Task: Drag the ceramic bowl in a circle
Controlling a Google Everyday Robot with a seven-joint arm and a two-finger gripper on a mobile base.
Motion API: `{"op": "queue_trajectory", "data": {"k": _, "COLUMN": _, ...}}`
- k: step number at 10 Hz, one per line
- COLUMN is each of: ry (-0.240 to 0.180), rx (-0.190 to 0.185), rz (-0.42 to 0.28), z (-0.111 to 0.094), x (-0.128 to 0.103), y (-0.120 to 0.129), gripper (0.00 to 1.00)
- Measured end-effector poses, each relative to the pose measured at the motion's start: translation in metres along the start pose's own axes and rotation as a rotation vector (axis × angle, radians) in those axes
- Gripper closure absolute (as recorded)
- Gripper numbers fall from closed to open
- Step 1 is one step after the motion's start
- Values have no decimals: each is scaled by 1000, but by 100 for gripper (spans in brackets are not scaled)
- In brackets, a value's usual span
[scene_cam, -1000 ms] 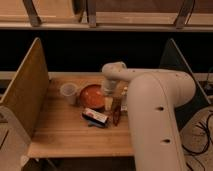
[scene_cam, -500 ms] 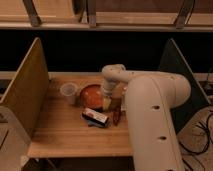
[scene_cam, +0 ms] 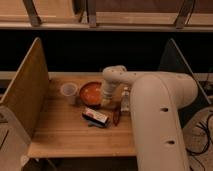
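The ceramic bowl (scene_cam: 89,92) is round, orange-red and glossy, and it sits on the wooden table (scene_cam: 65,131) near its back middle. My gripper (scene_cam: 105,101) comes down from the white arm (scene_cam: 150,100) onto the bowl's right rim and is shut there. The arm's wrist hides that edge of the bowl.
A small translucent cup (scene_cam: 68,90) stands just left of the bowl. A flat packet (scene_cam: 95,116) lies in front of it, with a dark red object (scene_cam: 116,116) beside the packet. Upright panels (scene_cam: 27,85) wall the table's left and right sides.
The gripper has shut at the bowl's right rim. The arm, bowl, cup and packet stay in about the same places.
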Motion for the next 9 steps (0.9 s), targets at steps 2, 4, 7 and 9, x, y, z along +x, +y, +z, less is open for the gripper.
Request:
{"op": "queue_trajectory", "data": {"k": 2, "ry": 59, "rx": 11, "rz": 48, "z": -13, "x": 20, "y": 13, "gripper": 100}}
{"op": "queue_trajectory", "data": {"k": 4, "ry": 141, "rx": 33, "rz": 122, "z": -32, "x": 51, "y": 25, "gripper": 100}}
{"op": "queue_trajectory", "data": {"k": 7, "ry": 208, "rx": 69, "rz": 170, "z": -47, "x": 69, "y": 21, "gripper": 100}}
{"op": "queue_trajectory", "data": {"k": 9, "ry": 222, "rx": 80, "rz": 153, "z": -40, "x": 61, "y": 4, "gripper": 100}}
